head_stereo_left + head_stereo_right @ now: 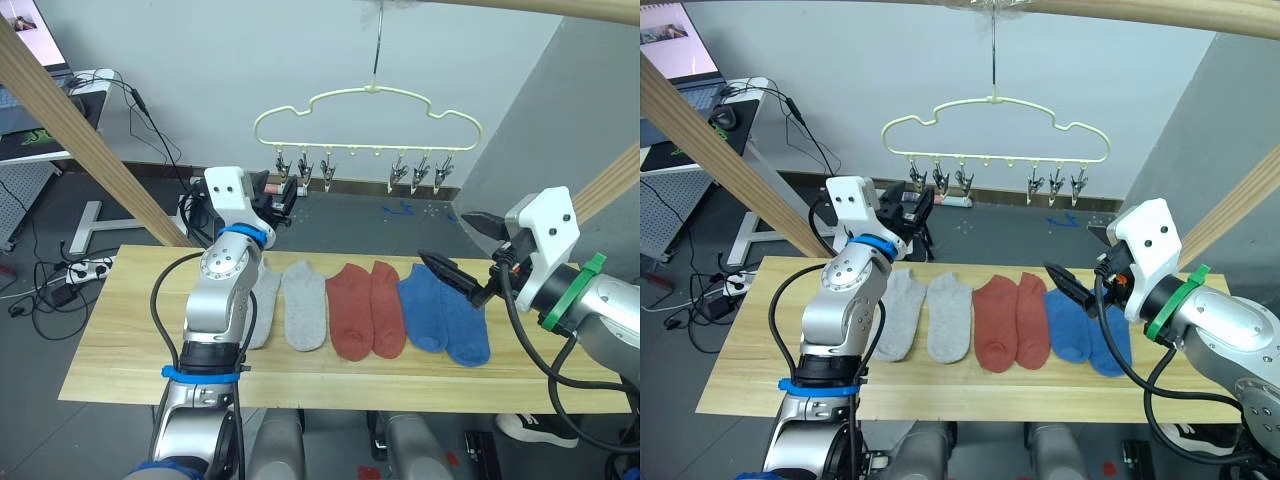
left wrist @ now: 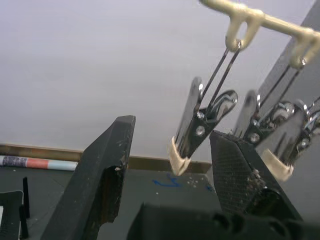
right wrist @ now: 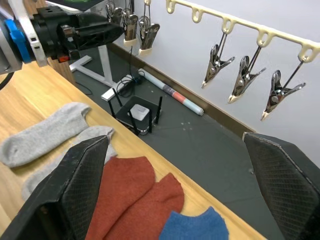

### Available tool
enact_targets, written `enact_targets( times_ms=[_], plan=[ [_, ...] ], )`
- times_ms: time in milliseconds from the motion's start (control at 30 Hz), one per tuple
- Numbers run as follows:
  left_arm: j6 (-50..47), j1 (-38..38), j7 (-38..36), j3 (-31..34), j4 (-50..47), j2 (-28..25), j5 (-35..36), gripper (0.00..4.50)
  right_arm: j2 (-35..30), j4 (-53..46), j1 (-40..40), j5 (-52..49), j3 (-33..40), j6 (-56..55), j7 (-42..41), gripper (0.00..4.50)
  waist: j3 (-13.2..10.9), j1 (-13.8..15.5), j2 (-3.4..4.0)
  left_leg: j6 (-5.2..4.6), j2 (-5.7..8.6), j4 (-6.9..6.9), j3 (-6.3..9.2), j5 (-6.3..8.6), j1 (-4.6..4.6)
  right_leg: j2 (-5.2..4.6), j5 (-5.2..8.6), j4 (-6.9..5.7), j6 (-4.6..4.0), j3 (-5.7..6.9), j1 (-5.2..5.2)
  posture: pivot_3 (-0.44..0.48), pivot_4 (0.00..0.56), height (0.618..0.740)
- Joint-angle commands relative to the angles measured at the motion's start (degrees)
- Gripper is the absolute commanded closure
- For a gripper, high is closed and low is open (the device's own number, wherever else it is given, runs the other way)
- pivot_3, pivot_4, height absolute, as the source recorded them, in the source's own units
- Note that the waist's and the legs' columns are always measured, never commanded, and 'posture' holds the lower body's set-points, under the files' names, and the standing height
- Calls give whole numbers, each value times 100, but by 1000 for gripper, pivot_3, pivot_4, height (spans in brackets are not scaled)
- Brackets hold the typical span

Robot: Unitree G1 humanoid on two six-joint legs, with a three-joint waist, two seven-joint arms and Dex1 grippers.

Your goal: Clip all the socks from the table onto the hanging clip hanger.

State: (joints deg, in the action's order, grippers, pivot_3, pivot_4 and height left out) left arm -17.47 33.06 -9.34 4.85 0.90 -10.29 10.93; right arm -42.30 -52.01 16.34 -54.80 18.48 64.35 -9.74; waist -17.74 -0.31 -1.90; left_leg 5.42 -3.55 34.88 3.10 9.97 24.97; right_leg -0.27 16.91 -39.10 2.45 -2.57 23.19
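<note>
socks (image 1: 372,306): six, lying flat in a row along the middle of the table (image 1: 120,345), cuffs toward the far edge. from our left: two grey socks (image 1: 303,304), two rust red socks (image 1: 353,309), two blue socks (image 1: 440,312). pairs lie touching or slightly overlapped. we judge them light, limp and soft, not slippery, not fragile; a single layer will bunch under a finger. best hold, in our view: pinch the cuff edge, so the sock hangs straight and the cuff can be fed into a clip.

clip hanger (image 1: 368,112): pale cloud-shaped frame hung by a metal hook above and behind the table, with metal clips (image 1: 412,170) along its lower bar in two groups of three, all empty. we expect the frame to swing when pushed, so a clip needs steadying.

left gripper (image 2: 172,165): raised to the left clips, fingers spread, holding nothing; one clip (image 2: 197,125) hangs between the fingers in the wrist view; we cannot tell if it touches them.

right gripper (image 1: 462,252): fingers wide apart, empty, hovering over the blue socks, not touching them.

floor beyond the table: a cable tangle, a small black device (image 3: 140,114).
</note>
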Motion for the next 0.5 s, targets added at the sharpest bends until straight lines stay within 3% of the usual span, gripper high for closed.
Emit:
enact_targets(
  times_ms=[33,500],
  plan=[
    [152,203,68,-15,-51,83,-52,1821,-94,-256,-56,-193,160,-71,148,0,0,-5,0,0,0,0,0,0,0,0,0,0,0,0,0,-23,299,740],
    [131,575,199,38,94,189,-67,1821,-210,-349,-268,-608,167,-197,615,0,0,-39,0,0,0,0,0,0,0,1,0,0,0,-1,0,-36,303,740]
  ],
)
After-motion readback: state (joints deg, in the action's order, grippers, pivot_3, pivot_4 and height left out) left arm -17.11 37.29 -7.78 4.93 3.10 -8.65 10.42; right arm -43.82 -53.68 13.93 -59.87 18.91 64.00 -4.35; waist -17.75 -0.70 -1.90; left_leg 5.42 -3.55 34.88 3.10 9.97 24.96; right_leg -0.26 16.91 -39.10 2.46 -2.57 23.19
